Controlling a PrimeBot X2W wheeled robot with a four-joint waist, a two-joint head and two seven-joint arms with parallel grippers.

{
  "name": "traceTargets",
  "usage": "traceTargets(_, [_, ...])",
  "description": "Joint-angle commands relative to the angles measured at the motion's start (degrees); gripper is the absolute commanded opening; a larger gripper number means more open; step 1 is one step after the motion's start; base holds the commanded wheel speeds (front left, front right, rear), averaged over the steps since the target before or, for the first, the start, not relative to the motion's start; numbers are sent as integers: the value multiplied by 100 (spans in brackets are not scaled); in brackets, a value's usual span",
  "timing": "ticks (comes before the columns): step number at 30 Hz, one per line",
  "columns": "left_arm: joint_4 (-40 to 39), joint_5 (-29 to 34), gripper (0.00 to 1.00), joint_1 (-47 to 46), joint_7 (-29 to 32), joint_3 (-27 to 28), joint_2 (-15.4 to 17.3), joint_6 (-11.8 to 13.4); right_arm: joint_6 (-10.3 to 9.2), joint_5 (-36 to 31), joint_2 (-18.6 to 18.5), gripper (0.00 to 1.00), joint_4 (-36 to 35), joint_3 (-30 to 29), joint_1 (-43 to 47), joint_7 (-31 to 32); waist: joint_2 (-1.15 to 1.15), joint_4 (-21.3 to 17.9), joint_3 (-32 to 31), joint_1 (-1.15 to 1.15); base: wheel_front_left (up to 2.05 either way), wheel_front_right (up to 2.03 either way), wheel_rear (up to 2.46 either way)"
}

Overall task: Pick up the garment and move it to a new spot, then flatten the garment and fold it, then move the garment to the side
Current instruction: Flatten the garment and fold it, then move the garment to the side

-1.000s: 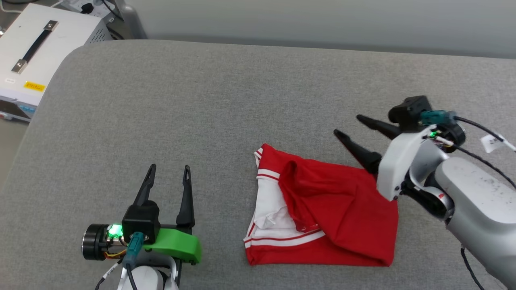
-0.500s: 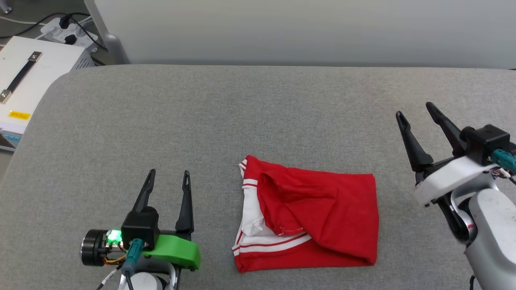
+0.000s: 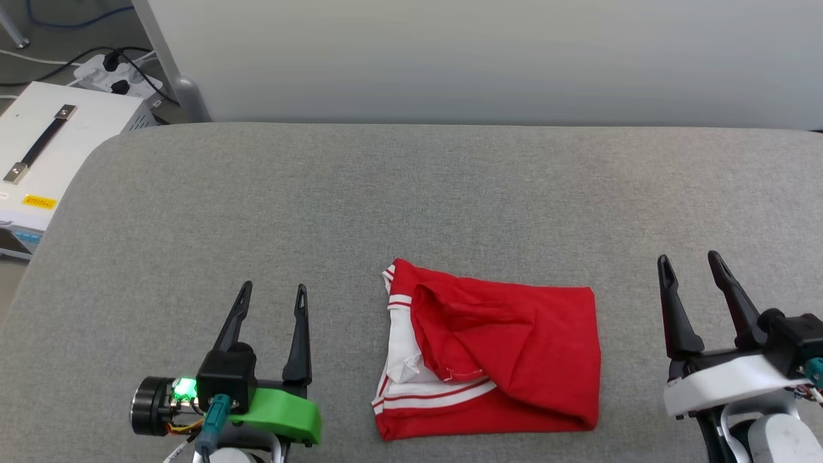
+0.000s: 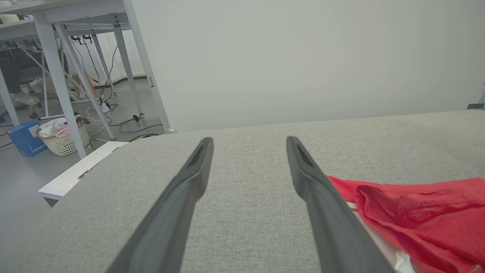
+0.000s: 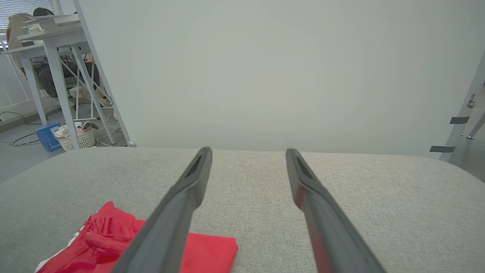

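Head view showed the garment (image 3: 514,347) folded near the bench's (image 3: 411,193) front edge, between left hand (image 3: 274,288) and right hand (image 3: 688,258), both wide and empty. Folding looked done; moving it aside would need a pinch through all layers.

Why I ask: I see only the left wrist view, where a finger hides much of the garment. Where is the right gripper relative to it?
Observer: The right gripper is off the garment on its right side, apart from it, jaws open over the grey surface.
Operator: Is the garment folded?
Observer: Yes, into a rough rectangle, with a white sleeve and striped trim showing at its left end.
Operator: Any print on top?
Observer: None visible; the top layer is plain red.
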Motion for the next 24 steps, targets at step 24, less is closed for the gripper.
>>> traceTargets(24, [-71,11,100,244,-33,-49,64,-50,-4,-399,314,100,-425,-320,881,-33,0,116,-55,0,0,0,0])
